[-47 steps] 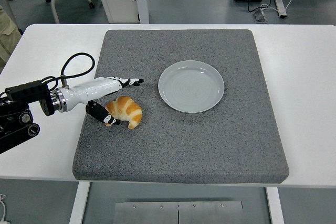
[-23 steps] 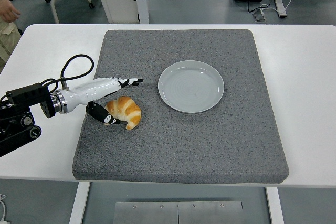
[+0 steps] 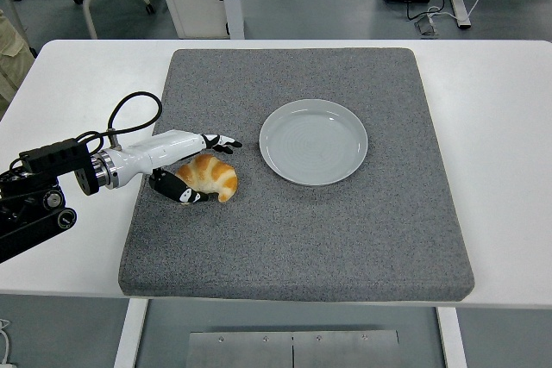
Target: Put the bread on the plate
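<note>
White table point(image 3: 500, 127) carries a grey mat point(image 3: 345, 230) that fills most of the view. On the mat, right of centre and toward the far side, sits the plate point(image 3: 314, 141), pale and bare. Left of it, well apart, is the bread point(image 3: 210, 177), a small golden croissant, with the left hand point(image 3: 191, 165) closing around it: long fingers point(image 3: 216, 140) lie over its far side and the thumb curls under its near side, but the hand is not yet clasped on the bread.

Compared with a second ago, bread and hand have shifted slightly toward the plate and a touch farther from the near edge (a small move, but a clear one). The hand is still closing. I judge that the carry has not yet begun, with nearly all of the stretch to the plate still to cover.

Whether the bread is lifted clear of the mat or still touching it cannot be told from this high view; no clear gap or shadow shows beneath it. The thumb's contact is partly hidden under the croissant. The left arm point(image 3: 34, 204) is cut off at the picture's left edge, and the right arm does not show at all.
</note>
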`<move>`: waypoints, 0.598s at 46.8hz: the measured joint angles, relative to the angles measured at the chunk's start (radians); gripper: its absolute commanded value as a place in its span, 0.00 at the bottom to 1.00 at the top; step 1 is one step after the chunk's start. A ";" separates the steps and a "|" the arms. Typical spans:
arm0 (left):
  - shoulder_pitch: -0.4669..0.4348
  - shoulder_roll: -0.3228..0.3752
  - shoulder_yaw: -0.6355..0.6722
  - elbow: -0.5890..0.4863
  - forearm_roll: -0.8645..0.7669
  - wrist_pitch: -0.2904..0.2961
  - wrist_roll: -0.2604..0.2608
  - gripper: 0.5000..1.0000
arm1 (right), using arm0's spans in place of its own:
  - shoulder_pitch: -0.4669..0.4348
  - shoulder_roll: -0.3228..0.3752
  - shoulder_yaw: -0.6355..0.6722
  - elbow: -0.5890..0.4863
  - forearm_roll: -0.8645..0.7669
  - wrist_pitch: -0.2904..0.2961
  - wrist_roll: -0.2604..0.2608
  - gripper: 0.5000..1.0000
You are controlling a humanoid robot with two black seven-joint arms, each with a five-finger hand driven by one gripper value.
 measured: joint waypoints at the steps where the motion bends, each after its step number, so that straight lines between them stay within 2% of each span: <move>1: 0.000 0.000 0.000 0.000 0.000 0.000 0.000 0.18 | 0.000 0.000 0.000 0.000 0.000 0.000 0.000 1.00; 5: 0.000 0.000 0.000 0.000 -0.001 0.000 0.000 0.00 | 0.000 0.000 0.000 0.000 0.000 0.000 0.000 1.00; 22: -0.022 0.020 -0.007 -0.011 -0.020 -0.010 0.001 0.00 | 0.000 0.000 0.000 0.000 0.000 0.000 0.001 1.00; 28: -0.086 0.057 -0.012 -0.018 -0.050 -0.027 0.000 0.00 | 0.000 0.000 0.000 0.000 0.000 0.000 0.001 1.00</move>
